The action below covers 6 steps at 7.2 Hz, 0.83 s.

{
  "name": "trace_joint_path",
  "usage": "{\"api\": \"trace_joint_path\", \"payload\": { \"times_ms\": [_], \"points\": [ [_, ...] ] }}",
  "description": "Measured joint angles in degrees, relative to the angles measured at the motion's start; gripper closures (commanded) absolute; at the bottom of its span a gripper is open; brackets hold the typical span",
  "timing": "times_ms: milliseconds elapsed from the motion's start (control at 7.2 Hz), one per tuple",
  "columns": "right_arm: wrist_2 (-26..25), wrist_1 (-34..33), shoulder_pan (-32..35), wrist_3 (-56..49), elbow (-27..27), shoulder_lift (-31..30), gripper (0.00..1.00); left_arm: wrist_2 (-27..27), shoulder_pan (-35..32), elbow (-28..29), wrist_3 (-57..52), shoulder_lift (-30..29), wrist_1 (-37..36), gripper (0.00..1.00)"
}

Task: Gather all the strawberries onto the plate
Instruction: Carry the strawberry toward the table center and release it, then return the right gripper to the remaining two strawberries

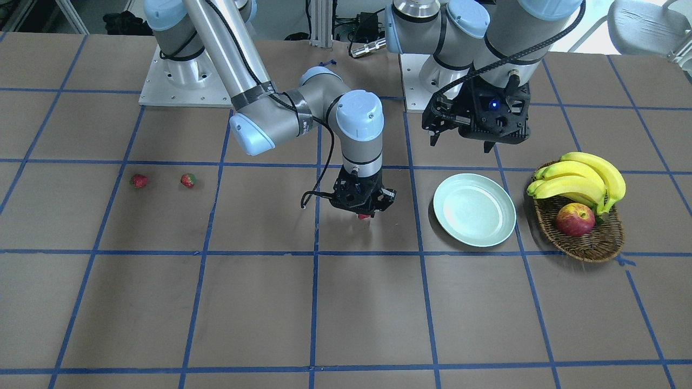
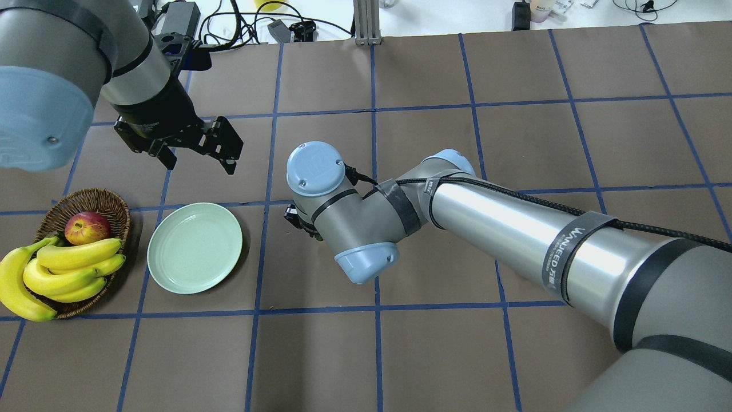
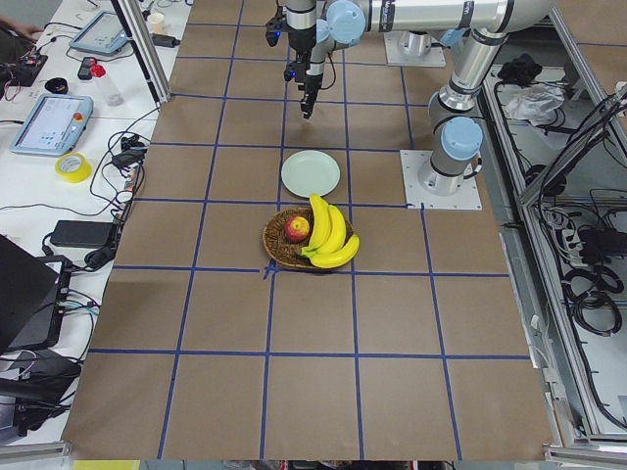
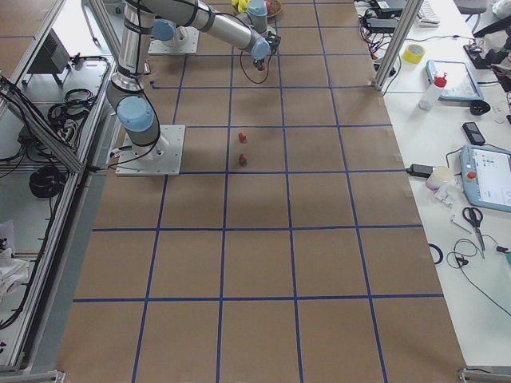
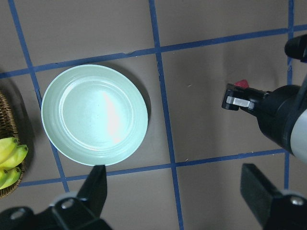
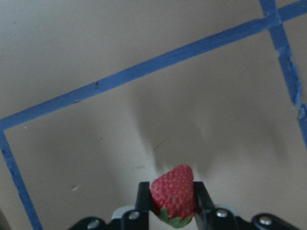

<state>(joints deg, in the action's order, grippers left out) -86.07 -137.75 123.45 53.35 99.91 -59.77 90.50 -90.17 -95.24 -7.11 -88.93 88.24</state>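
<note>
One camera looks down from high behind, another faces it from across. Both see the plate (image 2: 194, 248).

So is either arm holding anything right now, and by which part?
Yes. The right tool holds a strawberry, pinched across its sides near the green leafy cap, with the red tip pointing away from the tool. The left tool is open and empty.
</note>
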Motion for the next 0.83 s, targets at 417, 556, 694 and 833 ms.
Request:
{"api": "trace_joint_path", "payload": {
  "times_ms": [417, 556, 694, 833],
  "points": [
    [-0.1, 2.2, 0.1, 1.0, 0.0, -0.1, 0.0, -0.4, -0.1, 0.0, 0.3, -0.2, 0.0, 0.0],
    [-0.9, 3.3, -0.4, -0.7, -0.1, -1.6, 0.0, -0.4, -0.1, 0.0, 0.3, -0.2, 0.0, 0.0],
    [-2.8, 7.0, -2.1, -4.6, 0.2, -4.6, 0.0, -0.4, -0.2, 0.0, 0.2, -0.2, 0.0, 0.0],
    [-5.1, 12.3, -5.2, -9.5, 0.5, -8.0, 0.0, -0.4, -0.2, 0.0, 0.2, -0.2, 0.0, 0.0]
  ]
}}
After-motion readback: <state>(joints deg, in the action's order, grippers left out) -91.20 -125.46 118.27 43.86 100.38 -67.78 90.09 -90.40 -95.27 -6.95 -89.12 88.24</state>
